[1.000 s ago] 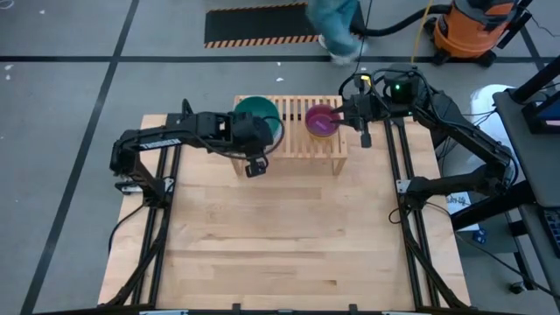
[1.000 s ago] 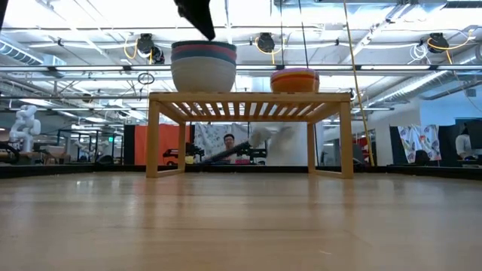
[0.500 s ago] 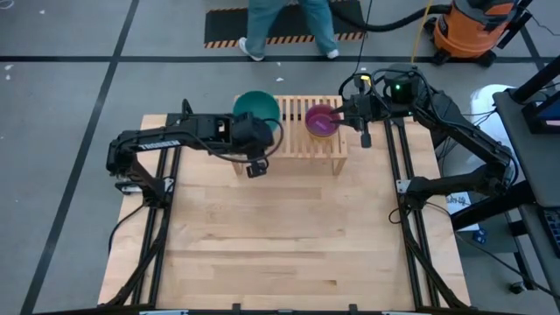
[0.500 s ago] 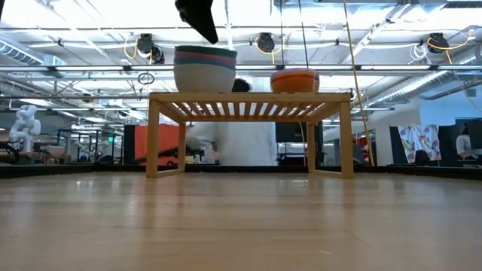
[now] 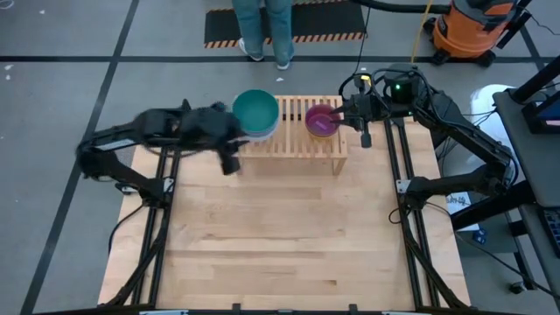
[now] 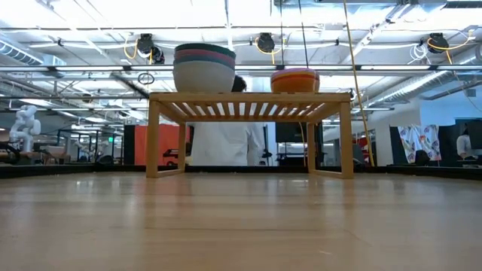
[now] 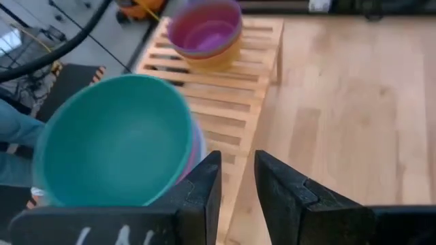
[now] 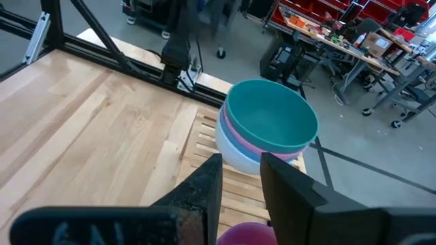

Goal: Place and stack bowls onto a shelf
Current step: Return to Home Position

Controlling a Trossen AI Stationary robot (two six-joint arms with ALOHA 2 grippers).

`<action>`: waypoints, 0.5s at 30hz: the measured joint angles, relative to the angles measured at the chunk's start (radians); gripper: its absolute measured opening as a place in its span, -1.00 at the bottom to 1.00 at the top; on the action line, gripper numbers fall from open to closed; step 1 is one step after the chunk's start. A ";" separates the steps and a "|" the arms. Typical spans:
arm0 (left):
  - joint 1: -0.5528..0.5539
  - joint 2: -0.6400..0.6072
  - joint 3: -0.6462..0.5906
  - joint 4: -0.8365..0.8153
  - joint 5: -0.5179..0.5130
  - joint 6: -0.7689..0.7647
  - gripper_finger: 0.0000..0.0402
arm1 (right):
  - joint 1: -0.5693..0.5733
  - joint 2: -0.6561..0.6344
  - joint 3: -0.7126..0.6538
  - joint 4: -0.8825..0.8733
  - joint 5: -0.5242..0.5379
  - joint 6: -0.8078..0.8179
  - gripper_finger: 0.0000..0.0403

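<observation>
- The left gripper has pulled back from the shelf. Half a second ago it hung over the shelf's left end; now it sits off that end, over the table, and the arm has folded toward the table's left edge.
- From table height, the dark shape that hovered above the left stack is gone, and nothing stands over the bowls.
- In its own wrist camera the left fingers are only narrowly parted, with nothing between them.
- With the arm clear, the teal bowl shows whole. It tops the left stack, with a pink bowl and a pale one nested under it, and the stack has kept its place.
- The purple bowl caps the second stack toward the shelf's right end, unmoved.
- The right gripper has stayed over the shelf's right end. Its fingers are also slightly apart and empty.
- A person beyond the table's far edge has walked left and now stands behind the shelf.
- No bowl shows on the bare table, so the stacking looks finished. What probably remains is for both arms to retreat to rest, well away from the two stacks.
</observation>
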 joint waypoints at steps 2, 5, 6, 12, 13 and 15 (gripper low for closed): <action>-0.014 -0.048 0.000 -0.016 -0.024 -0.034 -0.53 | 0.000 0.000 0.000 0.000 0.000 0.000 -0.54; -0.039 -0.120 0.000 -0.082 -0.073 -0.088 -0.53 | 0.000 -0.001 0.000 0.000 0.000 -0.007 -0.54; -0.046 -0.144 0.000 -0.094 -0.073 -0.101 -0.53 | 0.000 -0.004 0.000 0.000 0.001 -0.008 -0.54; -0.088 -0.264 0.000 -0.145 -0.072 -0.173 -0.53 | -0.001 -0.047 0.000 -0.028 0.005 -0.011 -0.54; -0.097 -0.285 0.000 -0.141 -0.072 -0.173 -0.53 | -0.001 -0.059 0.000 -0.034 0.006 -0.017 -0.54; -0.115 -0.320 0.000 -0.142 -0.073 -0.169 -0.53 | -0.001 -0.085 0.000 -0.047 0.035 -0.023 -0.54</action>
